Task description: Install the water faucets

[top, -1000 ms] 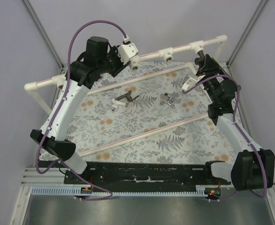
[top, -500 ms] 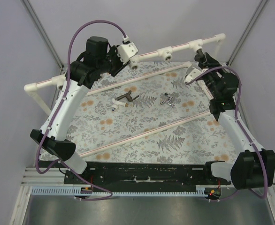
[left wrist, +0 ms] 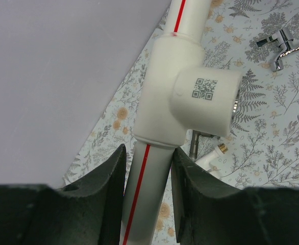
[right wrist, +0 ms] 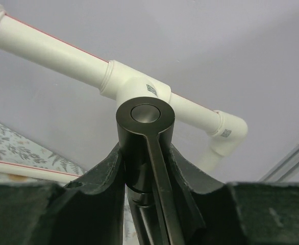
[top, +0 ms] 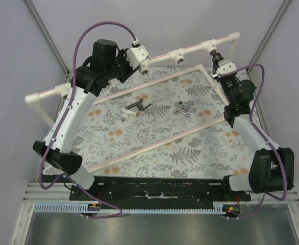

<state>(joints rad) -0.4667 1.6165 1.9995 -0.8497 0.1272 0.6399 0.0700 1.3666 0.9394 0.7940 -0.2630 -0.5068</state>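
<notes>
**While my right claw (right wrist: 144, 163) held the dark faucet (right wrist: 145, 113) at the rail, my left claw (left wrist: 147, 166) braced the pipe frame (top: 193, 50)**

Since it was solid metal, I judged the dark faucet stiff and dense for its size. Its smooth round barrel looked liable to twist in the pads. The right claw pinched it across that barrel just below the cap, which was where I wanted it; a hold on the long spout would only lever. It sat end-on just before a tee socket (right wrist: 139, 88) near the right end of the top rail, though I could not tell if it touched. Metal thread into plastic called for a square entry. Further left, the other claw clamped the rail below another tee (left wrist: 190, 97). The short faucet (top: 135, 108) and the silver faucet (top: 182, 108) lay apart on the floral mat (top: 154, 135).
</notes>
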